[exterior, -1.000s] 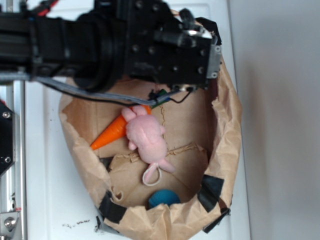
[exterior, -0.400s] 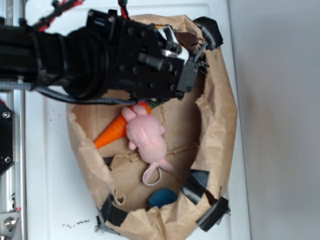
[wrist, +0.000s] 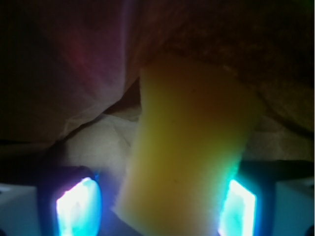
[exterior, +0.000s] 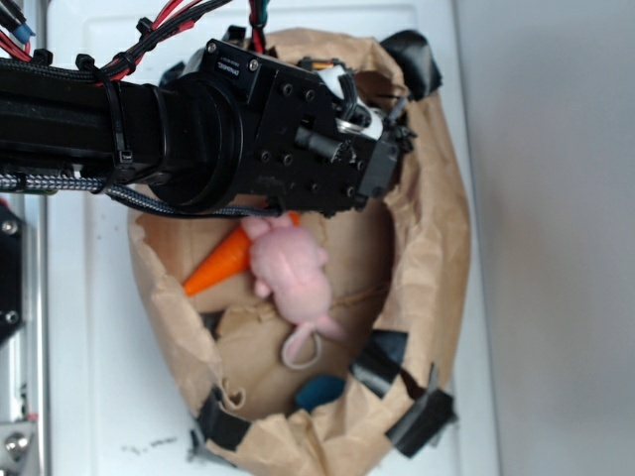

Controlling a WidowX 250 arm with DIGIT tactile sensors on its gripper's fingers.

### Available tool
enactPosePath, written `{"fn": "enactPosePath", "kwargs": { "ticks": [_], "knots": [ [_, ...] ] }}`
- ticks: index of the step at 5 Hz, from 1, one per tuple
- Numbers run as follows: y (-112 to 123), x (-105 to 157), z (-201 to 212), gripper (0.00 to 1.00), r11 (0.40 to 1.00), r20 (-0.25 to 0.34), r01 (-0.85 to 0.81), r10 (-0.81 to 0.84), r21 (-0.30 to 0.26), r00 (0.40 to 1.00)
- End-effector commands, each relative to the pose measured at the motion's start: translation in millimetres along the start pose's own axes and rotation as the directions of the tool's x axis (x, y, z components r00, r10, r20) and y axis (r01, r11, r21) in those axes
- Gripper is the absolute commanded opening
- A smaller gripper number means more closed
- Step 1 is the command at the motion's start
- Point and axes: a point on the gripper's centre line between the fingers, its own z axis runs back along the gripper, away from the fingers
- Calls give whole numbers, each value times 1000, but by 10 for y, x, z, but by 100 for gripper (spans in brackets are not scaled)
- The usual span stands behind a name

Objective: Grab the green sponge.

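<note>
Carrot (exterior: 216, 265), pink plush (exterior: 290, 275) lie loose on bag floor, clear of my reach. Gripper (exterior: 382, 119) deep in paper bag (exterior: 448, 238), top corner. Wrist cam: green sponge (wrist: 189, 152) betw lit pads (wrist: 78, 209), jaws wide, right pad abt touching. Foam — light, squashy, grippy I reckon; pinch mid-body. Bag wall close behind, little room; lift straight out.

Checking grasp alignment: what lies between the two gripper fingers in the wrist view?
The green sponge, a pale yellow foam block, fills most of the gap between the glowing fingers of the gripper. The exterior view hides it under the arm.
</note>
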Motion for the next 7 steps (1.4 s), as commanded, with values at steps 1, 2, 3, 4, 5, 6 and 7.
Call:
{"fn": "enactPosePath", "kwargs": {
  "ticks": [1, 2, 3, 4, 5, 6, 7],
  "knots": [
    [137, 142, 272, 0, 1000, -58, -9, 8, -4, 998],
    [223, 206, 623, 0, 999, -137, 36, -39, -30, 990],
    [248, 282, 952, 0, 997, -199, 76, -77, -17, 977],
    [241, 287, 1108, 0, 994, -225, 101, -106, -31, 969],
    [194, 246, 1194, 0, 962, -262, 230, -263, -147, 929],
    [173, 155, 1296, 0, 860, -248, 401, -482, -315, 840],
    [252, 96, 1329, 0, 710, -171, 590, -683, -385, 710]
  ]
}}
